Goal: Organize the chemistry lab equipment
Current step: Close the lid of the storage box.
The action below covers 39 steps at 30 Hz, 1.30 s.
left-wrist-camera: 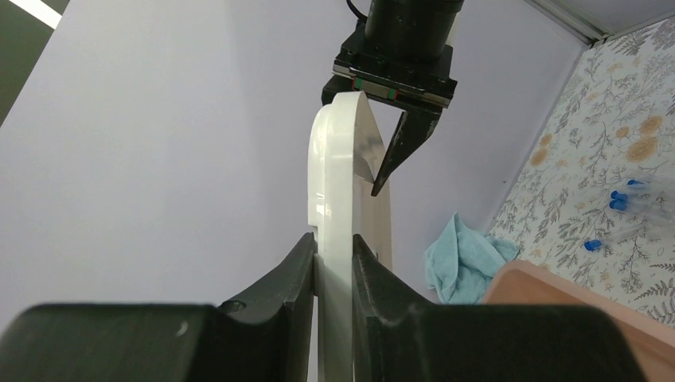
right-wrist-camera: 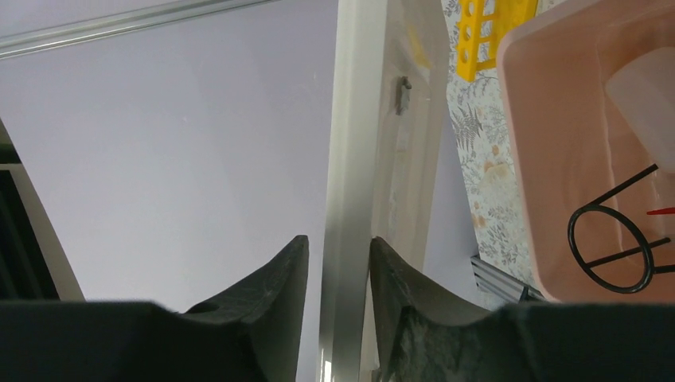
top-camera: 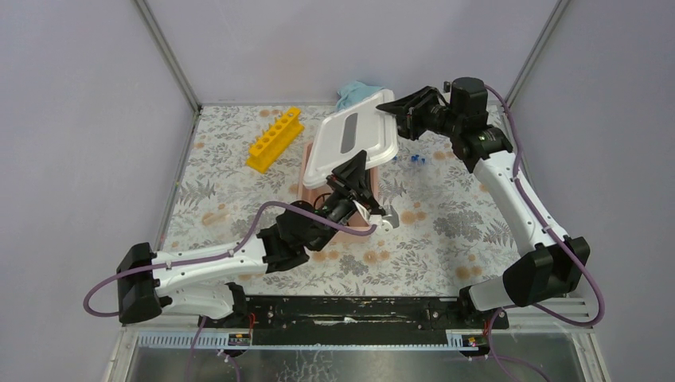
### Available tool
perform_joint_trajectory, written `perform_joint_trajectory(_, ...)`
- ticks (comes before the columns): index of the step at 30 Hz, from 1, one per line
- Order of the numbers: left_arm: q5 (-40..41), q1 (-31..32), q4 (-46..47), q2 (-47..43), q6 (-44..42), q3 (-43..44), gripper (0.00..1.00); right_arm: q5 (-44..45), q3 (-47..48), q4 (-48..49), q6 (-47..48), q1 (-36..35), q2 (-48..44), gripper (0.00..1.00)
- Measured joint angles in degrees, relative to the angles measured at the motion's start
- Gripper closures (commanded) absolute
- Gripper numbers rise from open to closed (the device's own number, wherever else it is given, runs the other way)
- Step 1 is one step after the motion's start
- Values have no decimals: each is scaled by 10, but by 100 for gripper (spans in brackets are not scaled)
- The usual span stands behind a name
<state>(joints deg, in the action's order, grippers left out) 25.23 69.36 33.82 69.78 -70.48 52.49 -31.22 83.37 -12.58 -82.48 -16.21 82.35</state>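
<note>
A white lid [top-camera: 350,139] hangs tilted over a pink bin [top-camera: 306,189]. My left gripper [top-camera: 354,169] is shut on the lid's near edge [left-wrist-camera: 342,159], pads pressed on both sides [left-wrist-camera: 334,239]. My right gripper [top-camera: 395,111] straddles the far corner of the lid [right-wrist-camera: 350,159]; one finger touches it and the other stands a little off [right-wrist-camera: 338,237]. The yellow test-tube rack [top-camera: 275,139] lies at the back left. Tiny blue-capped tubes [top-camera: 417,159] lie right of the bin. The black wire ring [right-wrist-camera: 609,239] and a clear bottle [right-wrist-camera: 645,95] lie inside the bin [right-wrist-camera: 549,159].
A teal cloth [top-camera: 358,94] lies bunched at the back wall behind the lid, also in the left wrist view [left-wrist-camera: 466,259]. The enclosure's purple walls and metal frame posts stand close around the floral mat [top-camera: 446,231].
</note>
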Motion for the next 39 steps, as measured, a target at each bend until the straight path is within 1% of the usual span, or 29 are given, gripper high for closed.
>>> perform_joint_trajectory(7, 5, 0, 13, -8, -6, -34, 100, -15, -49, 16, -7, 0, -2, 93)
perform_joint_trajectory(9, 10, 2, 18, -8, -8, -45, 97, -17, -66, 26, -10, 0, -3, 100)
perform_joint_trajectory(10, 14, 4, 22, -8, -8, -50, 94, -20, -73, 30, -13, 0, -3, 100)
perform_joint_trajectory(14, 35, 20, 38, -14, -9, -70, 80, -31, -100, 60, -25, -2, -9, 100)
perform_joint_trajectory(16, 52, 32, 49, -22, -12, -81, 75, -38, -111, 79, -35, -6, -14, 100)
perform_joint_trajectory(19, 82, 53, 65, -34, -16, -93, 62, -54, -129, 111, -55, -13, -21, 100)
perform_joint_trajectory(20, 100, 61, 72, -37, -16, -96, 58, -56, -134, 122, -61, -14, -22, 100)
perform_joint_trajectory(26, 190, 115, 110, -57, -17, -101, 42, -53, -148, 184, -105, -4, -22, 100)
perform_joint_trajectory(30, 243, 149, 118, -62, -11, -101, 37, -53, -152, 218, -122, -3, -22, 100)
perform_joint_trajectory(33, 287, 176, 107, -62, 5, -95, 35, -53, -157, 236, -128, -3, -22, 100)
perform_joint_trajectory(37, 349, 221, 57, -67, 58, -68, 33, -53, -163, 254, -129, -3, -22, 100)
perform_joint_trajectory(39, 383, 249, 10, -74, 103, -46, 32, -52, -163, 262, -125, -3, -22, 100)
